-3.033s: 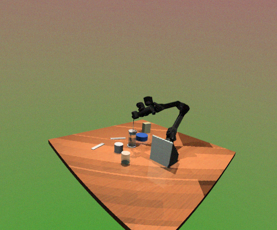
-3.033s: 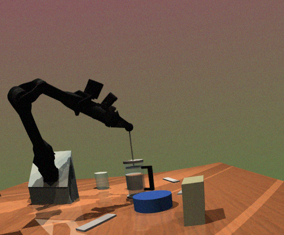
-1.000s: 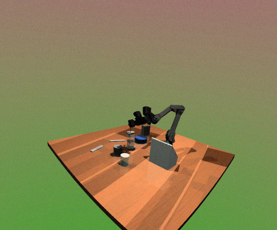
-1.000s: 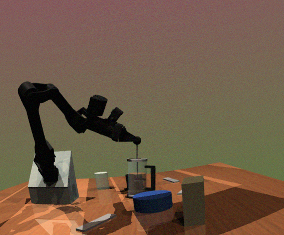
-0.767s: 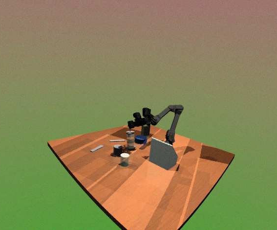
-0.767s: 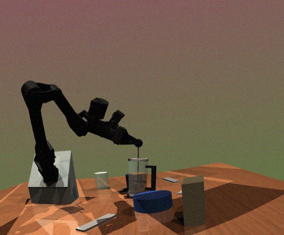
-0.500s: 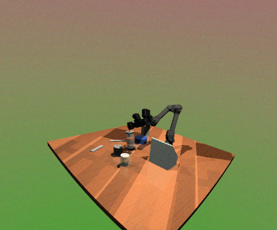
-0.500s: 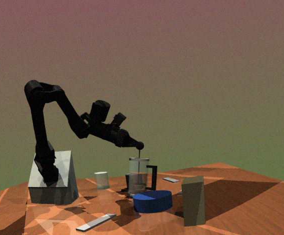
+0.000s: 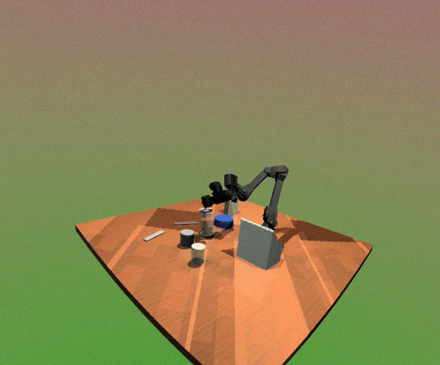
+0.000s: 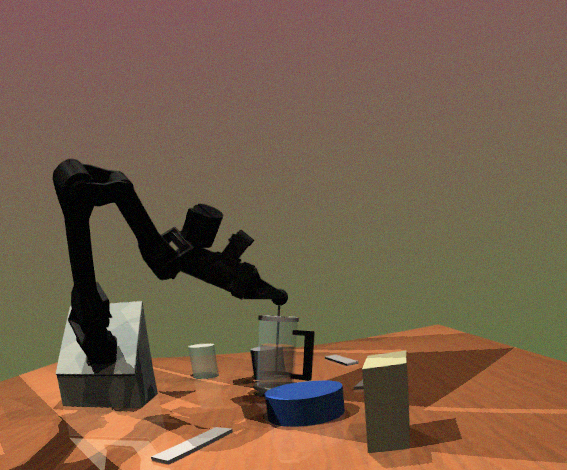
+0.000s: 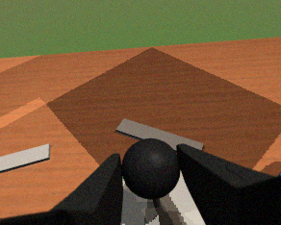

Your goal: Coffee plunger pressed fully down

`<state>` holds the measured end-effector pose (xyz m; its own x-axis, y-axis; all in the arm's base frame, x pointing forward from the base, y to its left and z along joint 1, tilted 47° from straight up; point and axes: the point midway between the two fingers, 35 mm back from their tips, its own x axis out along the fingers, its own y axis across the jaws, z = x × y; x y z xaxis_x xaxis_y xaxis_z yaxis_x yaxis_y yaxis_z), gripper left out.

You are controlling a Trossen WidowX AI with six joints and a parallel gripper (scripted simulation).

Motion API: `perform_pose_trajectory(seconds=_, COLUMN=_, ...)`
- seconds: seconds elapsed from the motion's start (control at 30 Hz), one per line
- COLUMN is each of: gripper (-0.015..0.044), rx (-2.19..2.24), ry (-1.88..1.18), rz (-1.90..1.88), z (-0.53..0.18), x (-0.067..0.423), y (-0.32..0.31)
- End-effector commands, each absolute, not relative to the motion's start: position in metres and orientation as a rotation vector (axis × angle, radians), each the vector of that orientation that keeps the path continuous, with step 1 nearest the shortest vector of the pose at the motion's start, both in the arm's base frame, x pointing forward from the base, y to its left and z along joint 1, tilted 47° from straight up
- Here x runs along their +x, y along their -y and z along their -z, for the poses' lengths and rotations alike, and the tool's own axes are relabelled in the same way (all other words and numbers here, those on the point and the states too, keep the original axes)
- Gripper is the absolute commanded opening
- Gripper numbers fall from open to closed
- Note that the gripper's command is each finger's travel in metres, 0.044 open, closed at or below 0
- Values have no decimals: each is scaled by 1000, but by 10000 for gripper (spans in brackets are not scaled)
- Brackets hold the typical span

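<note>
A glass coffee press (image 9: 206,223) (image 10: 276,351) with a black handle (image 10: 306,354) stands upright on the wooden table (image 9: 251,306) (image 10: 500,374). Its black round plunger knob (image 10: 279,296) (image 11: 150,168) sits a short way above the press lid (image 10: 277,318), with only a short piece of rod showing. My gripper (image 9: 206,201) (image 10: 276,295) (image 11: 148,156) is shut on the knob, one finger on each side, as the wrist view shows. The arm reaches down at a slant from the left in the exterior view.
A blue disc (image 9: 223,220) (image 10: 304,402) lies beside the press. A beige block (image 10: 386,399), a dark cylinder (image 9: 187,238), a pale cup (image 9: 198,253) (image 10: 203,360), a grey wedge (image 9: 258,244) (image 10: 106,354) and flat grey strips (image 9: 154,235) (image 10: 191,444) (image 11: 159,134) lie around it.
</note>
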<state>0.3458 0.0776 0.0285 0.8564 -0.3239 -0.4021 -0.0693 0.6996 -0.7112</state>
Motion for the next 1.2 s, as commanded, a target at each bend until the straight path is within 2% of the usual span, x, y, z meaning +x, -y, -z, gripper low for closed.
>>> perform_pose_trajectory(seconds=0.0, gripper=125, rx=-810, ry=-563, rz=167, z=-22, x=345, y=-71)
perform_pose_trajectory(seconds=1.17, gripper=125, rx=-804, ry=-551, rz=160, z=-24, x=348, y=-76)
